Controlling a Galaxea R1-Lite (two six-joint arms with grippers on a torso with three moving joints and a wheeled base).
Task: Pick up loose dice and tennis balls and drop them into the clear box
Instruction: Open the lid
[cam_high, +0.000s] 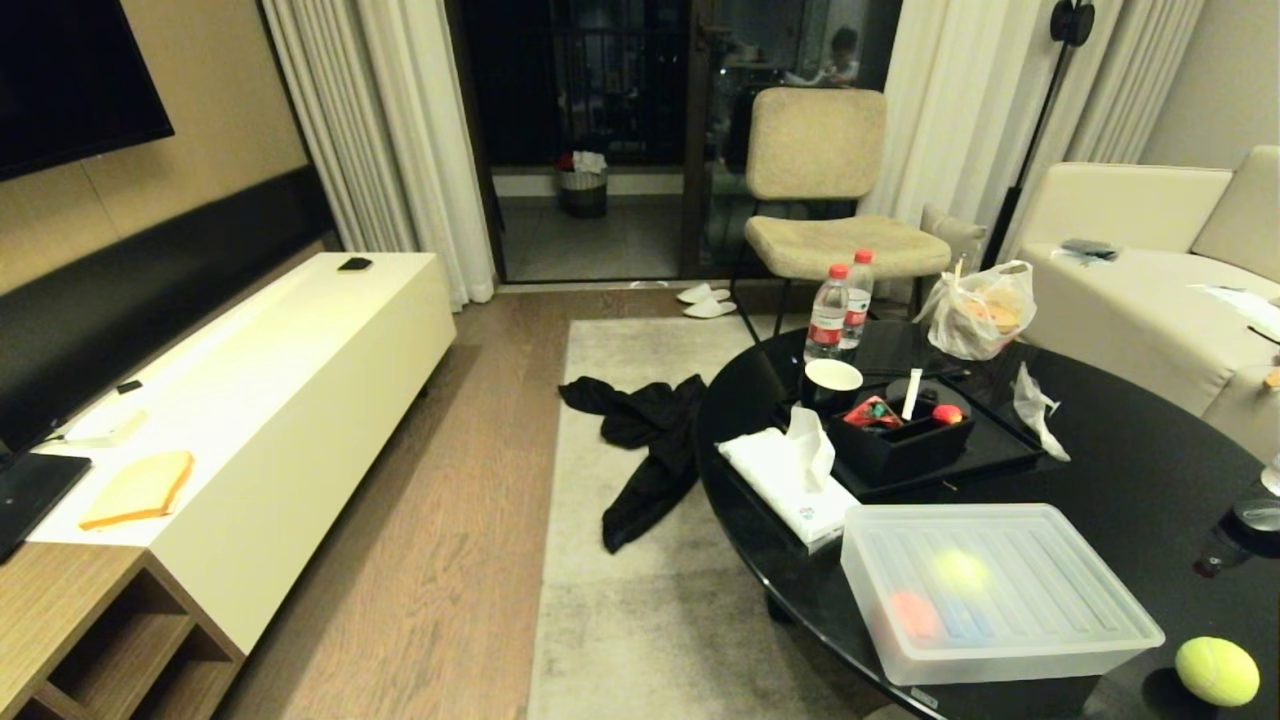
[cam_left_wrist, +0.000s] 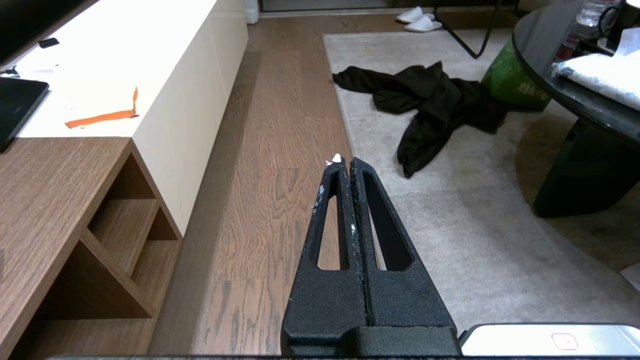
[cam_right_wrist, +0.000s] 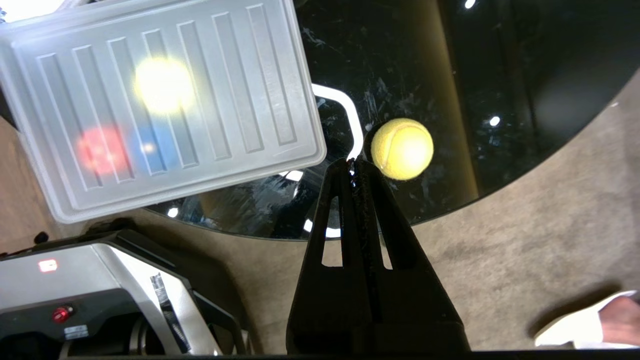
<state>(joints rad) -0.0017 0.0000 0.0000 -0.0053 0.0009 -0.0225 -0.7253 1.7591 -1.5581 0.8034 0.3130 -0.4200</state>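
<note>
Above the table edge: we are seeing the right gripper (cam_right_wrist: 354, 161) hanging over the black round table (cam_high: 1130, 480), pointing down.
Right gripper state: its two fingers are pressing flat together, and we are seeing nothing between them.
Nearest target: a loose tennis ball (cam_right_wrist: 402, 148) is lying on the table just beside the fingertips in the right wrist view; we cannot tell whether they are touching.
Clear box: the clear box (cam_high: 1000, 590) is sitting on the table's near edge, beside that ball, with its ribbed lid (cam_right_wrist: 165, 95) on.
Box contents: we are making out a yellow ball shape plus red and blue shapes through the lid.
Left gripper: the left gripper (cam_left_wrist: 345, 161) is hanging parked over the wooden floor (cam_left_wrist: 280, 150), fingers closed together and empty.
Surroundings: a black tray (cam_high: 905, 440), a tissue pack (cam_high: 785, 480) and two water bottles (cam_high: 838, 305) are standing farther back on the table; a dark garment (cam_high: 650, 440) is lying on the rug (cam_high: 640, 600).
</note>
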